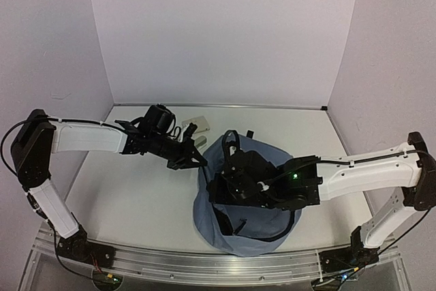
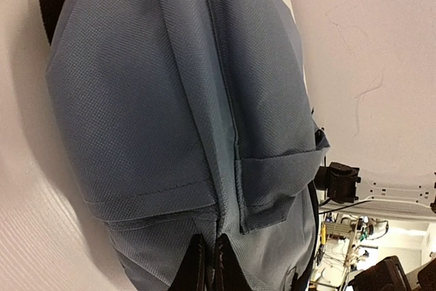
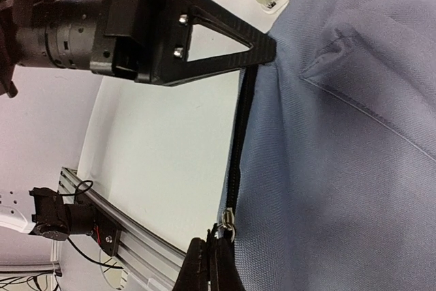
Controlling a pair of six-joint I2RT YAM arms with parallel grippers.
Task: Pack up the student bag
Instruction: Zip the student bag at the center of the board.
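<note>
Seen from above, the large soft grey-blue fabric backpack (image 1: 248,226) lies at lower centre of the white worktop (image 1: 136,195). The left pincer (image 1: 194,158) is at its upper-left edge and the right pincer (image 1: 221,190) reaches over its dark upper part. In the left wrist view, at bottom centre, the tips are pressed together on a fabric fold, likely to brace the bag. In the right wrist view, at the bottom edge, the tips are clamped on the small metal zip pull (image 3: 227,221), apparently to run the zip.

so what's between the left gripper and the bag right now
Nothing. In the right wrist view the left gripper has its tip right on the edge of the student bag, with no gap between them. The top external view agrees.
</note>
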